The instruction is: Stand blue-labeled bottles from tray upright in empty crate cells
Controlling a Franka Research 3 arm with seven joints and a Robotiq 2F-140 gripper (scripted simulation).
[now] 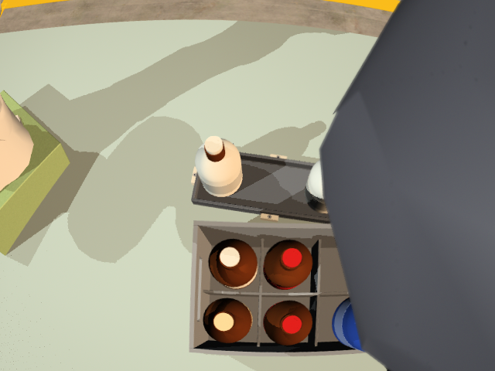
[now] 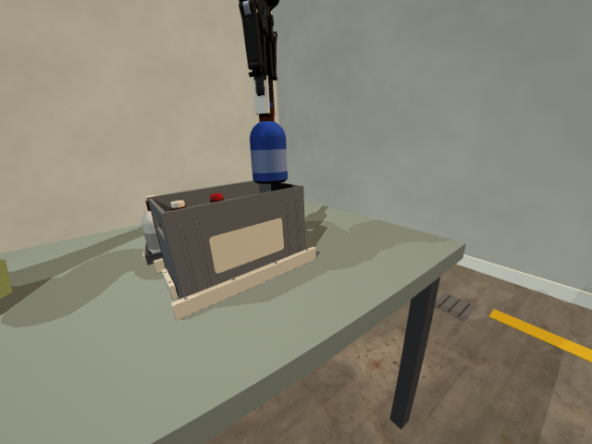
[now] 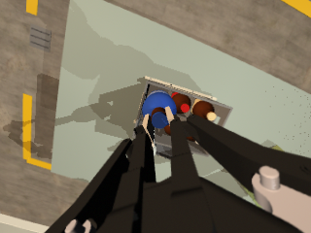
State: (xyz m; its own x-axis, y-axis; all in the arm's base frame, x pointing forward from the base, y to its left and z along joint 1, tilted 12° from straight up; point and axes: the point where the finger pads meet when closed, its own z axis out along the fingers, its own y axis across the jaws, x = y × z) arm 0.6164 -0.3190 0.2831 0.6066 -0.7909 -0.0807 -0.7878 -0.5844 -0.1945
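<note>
My gripper (image 2: 265,107) (image 3: 159,117) is shut on the brown neck of a blue-labeled bottle (image 2: 268,152) (image 1: 343,324) (image 3: 156,103). The bottle hangs upright over the right end of the grey crate (image 1: 195,279) (image 2: 229,234) (image 3: 224,113), with its base about level with the rim. In the crate stand two brown bottles with cream caps (image 1: 229,257) (image 1: 223,321) and two with red caps (image 1: 291,258) (image 1: 291,324). Behind the crate lies the dark tray (image 1: 271,179), which holds a cream bottle (image 1: 217,169) and a whitish bottle (image 1: 315,185) (image 2: 149,229). The arm hides the crate's right column in the top view.
A green box (image 1: 35,179) (image 2: 4,284) with a peach object on it sits at the table's left. The table's edge (image 2: 334,329) runs in front of and to the right of the crate. The crate rests on a cream base board (image 2: 239,287).
</note>
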